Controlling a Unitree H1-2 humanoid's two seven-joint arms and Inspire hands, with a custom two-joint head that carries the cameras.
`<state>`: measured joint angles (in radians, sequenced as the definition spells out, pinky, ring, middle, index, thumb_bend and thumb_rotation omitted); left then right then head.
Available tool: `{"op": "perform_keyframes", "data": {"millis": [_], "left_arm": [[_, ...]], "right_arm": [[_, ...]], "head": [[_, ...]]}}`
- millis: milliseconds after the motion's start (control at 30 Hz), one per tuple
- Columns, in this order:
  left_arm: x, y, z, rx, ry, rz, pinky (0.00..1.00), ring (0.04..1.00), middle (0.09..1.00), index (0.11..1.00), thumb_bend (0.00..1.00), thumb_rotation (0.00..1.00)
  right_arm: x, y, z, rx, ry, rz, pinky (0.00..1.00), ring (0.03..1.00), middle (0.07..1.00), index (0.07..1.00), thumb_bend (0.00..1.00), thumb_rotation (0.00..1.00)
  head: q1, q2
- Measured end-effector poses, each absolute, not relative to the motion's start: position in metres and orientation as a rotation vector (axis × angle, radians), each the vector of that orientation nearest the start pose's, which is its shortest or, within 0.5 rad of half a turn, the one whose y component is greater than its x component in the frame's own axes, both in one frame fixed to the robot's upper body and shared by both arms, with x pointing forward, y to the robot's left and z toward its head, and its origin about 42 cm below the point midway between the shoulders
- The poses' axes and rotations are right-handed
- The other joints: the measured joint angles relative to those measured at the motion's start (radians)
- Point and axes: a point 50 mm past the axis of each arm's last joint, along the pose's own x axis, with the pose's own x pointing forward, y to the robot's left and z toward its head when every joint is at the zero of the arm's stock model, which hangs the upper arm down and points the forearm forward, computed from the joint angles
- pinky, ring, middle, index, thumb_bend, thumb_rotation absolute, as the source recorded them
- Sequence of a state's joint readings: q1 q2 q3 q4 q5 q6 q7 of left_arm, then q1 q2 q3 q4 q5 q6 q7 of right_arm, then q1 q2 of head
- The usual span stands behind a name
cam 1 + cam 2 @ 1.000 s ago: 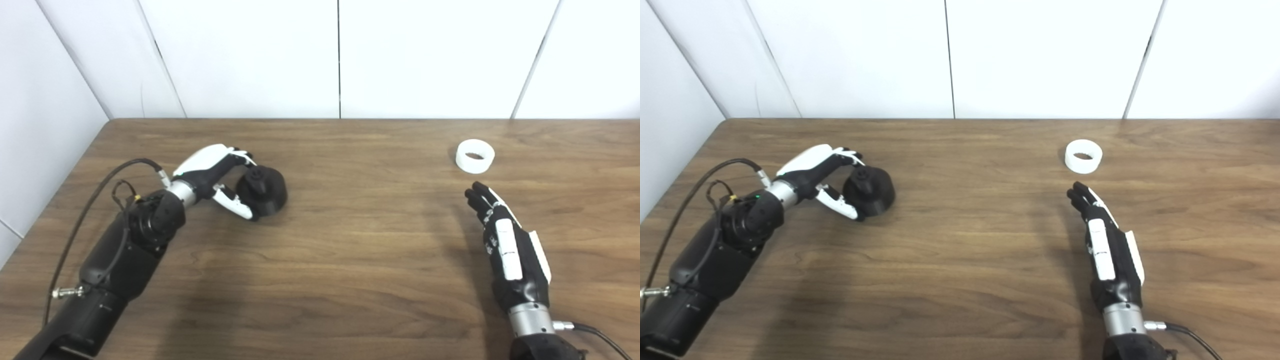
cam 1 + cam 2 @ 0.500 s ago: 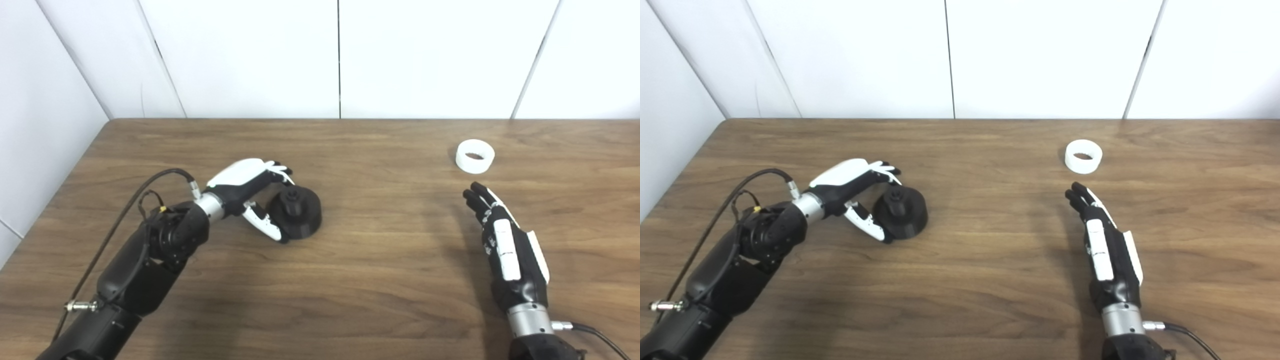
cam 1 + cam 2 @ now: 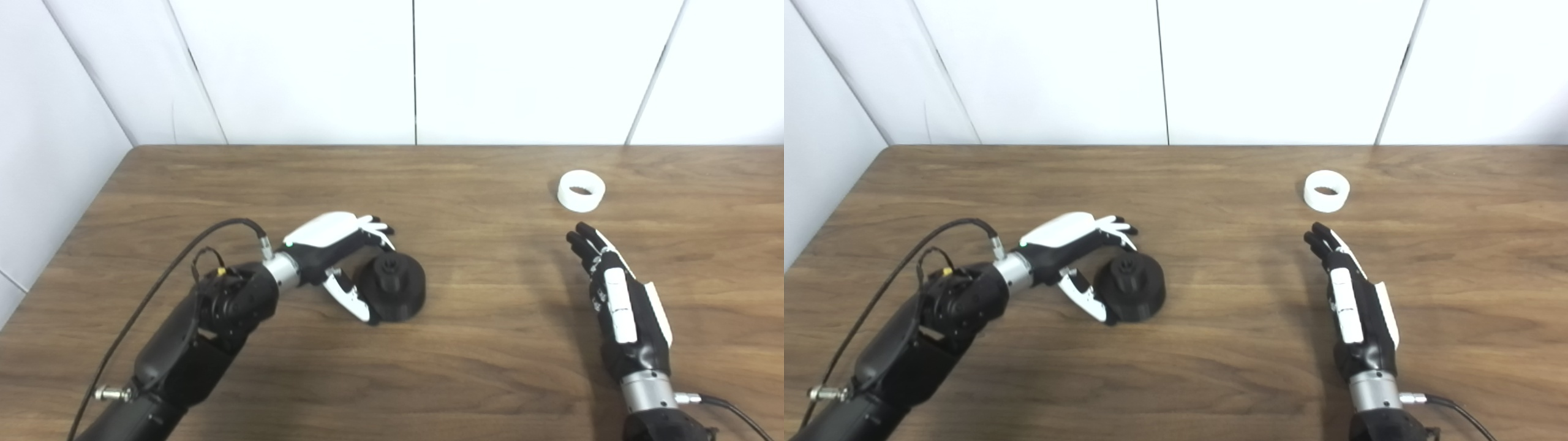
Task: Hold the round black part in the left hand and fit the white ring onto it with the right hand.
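White wall panels [image 3: 306, 67] with dark vertical seams are seen behind a brown wood-grain table [image 3: 465, 343]. Left eye view: the left hand [image 3: 334, 254] is reached in from the lower left on a black arm trailing a thin cable [image 3: 177, 269]; its fingers [image 3: 373, 225] are curved over the far side of the round black part [image 3: 393, 296] and its thumb [image 3: 355, 301] is set against the near left flank, so that the part is cupped between them, though whether it is gripped firmly cannot be told. The part is shown sitting on the table left of centre, a knob-like boss upward. The right hand [image 3: 618, 300] is laid low over the table at the right, fingers straight, side by side and pointed away, nothing being held. The white ring [image 3: 581, 191] is seen lying flat, opening upward, near but apart from those fingertips. Right eye view: the same arrangement is shown. The left hand [image 3: 1072, 245] is wrapped partly around the round black part [image 3: 1132, 295], with fingers [image 3: 1118, 225] above and behind it. The right hand [image 3: 1356, 309] is extended with fingers unbent, and the white ring [image 3: 1326, 191] is seen beyond its tips, untouched, toward the far right of the table [image 3: 1213, 367].
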<state>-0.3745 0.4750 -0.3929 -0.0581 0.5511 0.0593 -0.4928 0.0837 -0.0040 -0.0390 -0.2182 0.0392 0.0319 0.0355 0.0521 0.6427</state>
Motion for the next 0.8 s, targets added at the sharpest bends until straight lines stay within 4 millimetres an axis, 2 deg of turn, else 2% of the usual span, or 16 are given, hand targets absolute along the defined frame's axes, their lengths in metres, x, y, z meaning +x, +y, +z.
{"op": "perform_keyframes", "data": {"millis": [100,433,633,733,767,800], "left_arm": [[0.361,0.219,0.188,1.158,-0.139,-0.742,0.92,1.0,0.948,0.64,0.84,0.29],[0.345,0.206,0.185,1.137,-0.169,-0.791,0.93,1.0,0.945,0.641,0.84,0.26],[0.338,0.201,0.184,1.129,-0.192,-0.815,0.94,1.0,0.944,0.636,0.84,0.27],[0.338,0.201,0.183,1.128,-0.192,-0.816,0.94,1.0,0.946,0.639,0.83,0.28],[0.338,0.201,0.183,1.128,-0.192,-0.817,0.94,1.0,0.946,0.639,0.83,0.28],[0.338,0.201,0.183,1.128,-0.191,-0.818,0.94,1.0,0.947,0.641,0.83,0.28]], "right_arm": [[0.256,-0.226,0.132,0.036,-0.108,-0.021,1.0,0.928,0.864,0.863,0.58,0.89],[0.255,-0.227,0.137,0.042,-0.118,-0.023,1.0,0.945,0.877,0.878,0.6,0.91],[0.256,-0.228,0.139,0.029,-0.112,-0.027,1.0,0.93,0.869,0.871,0.58,0.93],[0.257,-0.232,0.148,0.0,-0.131,-0.035,0.94,0.896,0.86,0.843,0.52,0.88],[0.259,-0.235,0.152,-0.017,-0.141,-0.038,0.91,0.881,0.861,0.83,0.49,0.81],[0.261,-0.24,0.156,-0.034,-0.149,-0.041,0.87,0.866,0.851,0.808,0.51,0.73]], "head": [[0.0,0.003],[0.0,0.009],[0.0,0.014],[-0.002,0.014],[-0.002,0.014],[0.0,0.012]]}}
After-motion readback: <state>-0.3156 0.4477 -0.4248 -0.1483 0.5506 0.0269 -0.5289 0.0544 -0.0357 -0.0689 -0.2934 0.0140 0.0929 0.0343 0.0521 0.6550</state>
